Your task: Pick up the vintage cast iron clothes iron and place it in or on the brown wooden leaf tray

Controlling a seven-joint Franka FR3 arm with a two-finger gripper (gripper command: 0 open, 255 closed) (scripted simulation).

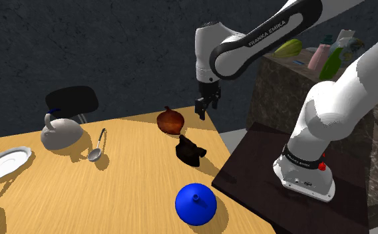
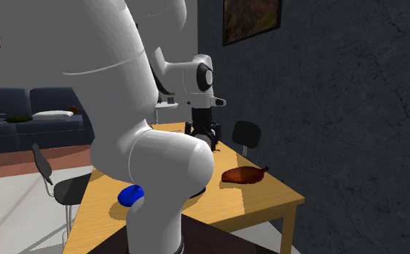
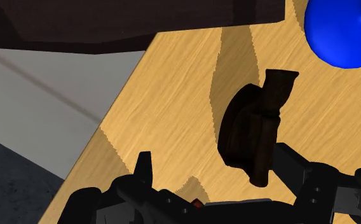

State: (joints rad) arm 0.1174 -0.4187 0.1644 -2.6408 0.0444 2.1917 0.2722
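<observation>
The only legible writing was "FRANKA EMIKA" in white along a dark link of the arm (image 1: 261, 40) in the shoulder view; the bottles on the counter behind it carried nothing readable. The dark iron (image 1: 189, 150) sat on the wooden table (image 1: 134, 193) near the edge facing the stand (image 1: 261, 179), between the brown leaf tray (image 1: 170, 120) and a blue round thing (image 1: 195, 203), touching neither. The gripper (image 1: 202, 112) hung in the air above the table, just beside the tray and higher than the iron. In the wrist view the iron (image 3: 255, 127) lay with its long axis running from beside one black finger toward the blue round thing (image 3: 344, 32), a narrow squared end on that far side; which end was the nose could not be told. There the gripper (image 3: 214, 159) had its fingers spread wide, clasping nothing. The shoulder view also took in a grey kettle (image 1: 61, 133), a spoon (image 1: 98, 147), a white plate (image 1: 4, 163) and a black chair (image 1: 72, 102). The second exterior view showed the tray (image 2: 243, 174) near the table's far corner, the gripper (image 2: 202, 133) over the table, a dark sofa (image 2: 34, 115) and a framed picture (image 2: 250, 18) on the wall.
</observation>
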